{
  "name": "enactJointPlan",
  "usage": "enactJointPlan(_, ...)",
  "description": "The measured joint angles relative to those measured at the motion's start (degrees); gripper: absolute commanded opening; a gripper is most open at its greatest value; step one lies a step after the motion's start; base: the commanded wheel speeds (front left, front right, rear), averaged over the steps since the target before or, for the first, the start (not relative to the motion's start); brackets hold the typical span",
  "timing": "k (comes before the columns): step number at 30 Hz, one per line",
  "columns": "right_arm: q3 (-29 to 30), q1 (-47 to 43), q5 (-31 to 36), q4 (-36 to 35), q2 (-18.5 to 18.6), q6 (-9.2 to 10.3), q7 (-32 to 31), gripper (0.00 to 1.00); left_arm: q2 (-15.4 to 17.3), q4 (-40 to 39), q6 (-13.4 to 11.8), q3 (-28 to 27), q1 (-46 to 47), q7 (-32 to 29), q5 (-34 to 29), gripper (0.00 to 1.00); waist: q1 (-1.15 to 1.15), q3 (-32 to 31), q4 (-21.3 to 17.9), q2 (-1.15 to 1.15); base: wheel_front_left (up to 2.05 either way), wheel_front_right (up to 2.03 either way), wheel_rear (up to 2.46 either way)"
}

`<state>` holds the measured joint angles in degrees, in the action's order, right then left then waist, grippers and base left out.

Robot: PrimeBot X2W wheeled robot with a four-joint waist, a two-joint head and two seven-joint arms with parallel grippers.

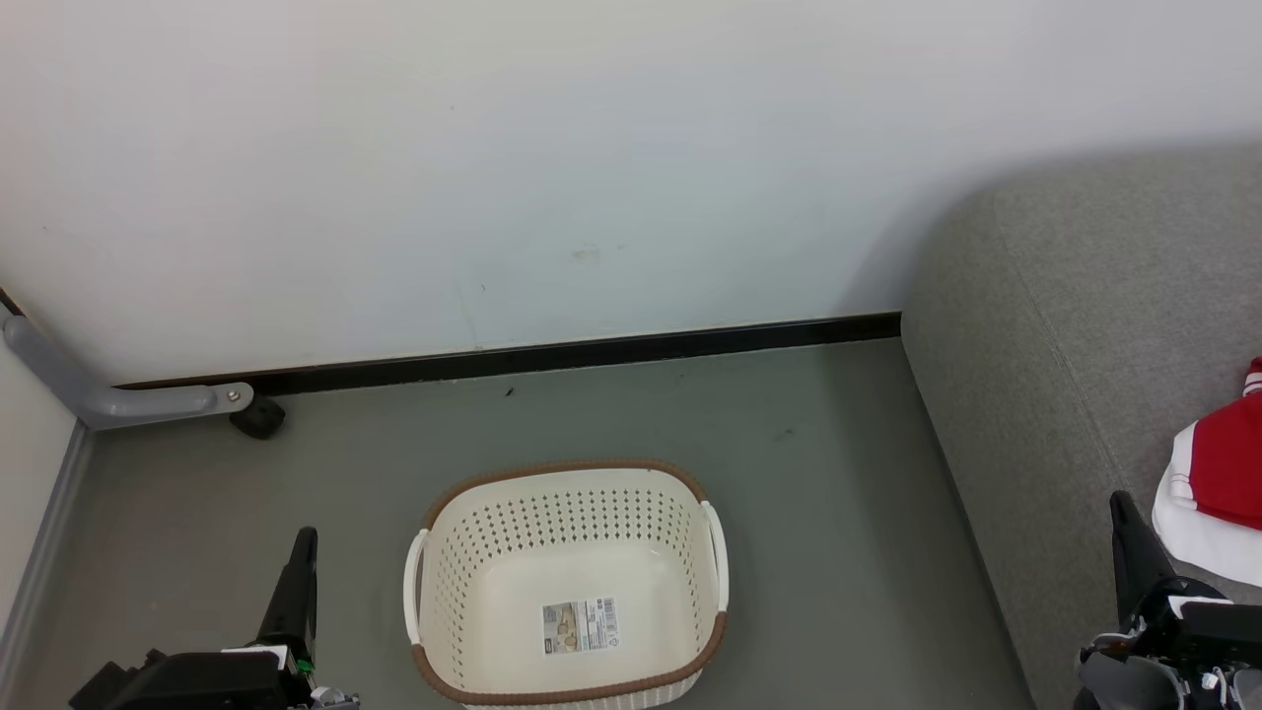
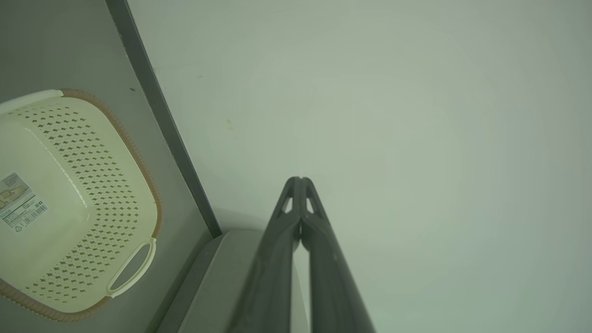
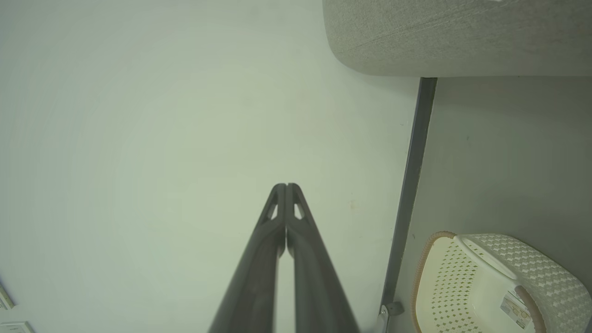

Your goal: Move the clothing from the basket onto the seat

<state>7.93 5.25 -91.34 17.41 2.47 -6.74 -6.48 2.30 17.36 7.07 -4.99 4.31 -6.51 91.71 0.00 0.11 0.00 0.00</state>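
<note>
The basket (image 1: pixel 564 465) stands upright on the grey floor (image 1: pixel 808 473), open side up, near the middle of the scene and just left of the sofa (image 1: pixel 1045 325). Its long axis runs left to right, about parallel to the far wall (image 1: pixel 592 148) and the dark baseboard (image 1: pixel 592 353), with a white handle at each short end. Inside, its floor is bare except for a label (image 1: pixel 580 626).

The clothing (image 1: pixel 1221 473) lies on the sofa at the far right, a red piece over white fabric. The picture's edge cuts it off, so which way it points cannot be told.

The left gripper (image 1: pixel 307 537) sits low at the near left beside the basket, fingers pressed together and holding nothing. The right gripper (image 1: pixel 1121 503) is at the near right, over the sofa and just beside the clothing, likewise clenched and empty. Both wrist views show the tips meeting.
</note>
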Motion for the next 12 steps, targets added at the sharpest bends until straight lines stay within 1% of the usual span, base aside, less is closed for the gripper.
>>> enactJointPlan(12,0.0,0.0,0.0,0.0,0.0,0.0,0.0,0.0,0.0,0.0,0.0,0.0,0.0,0.0,0.0,0.0,0.0,0.0,0.0,0.0,0.0,0.0,0.0)
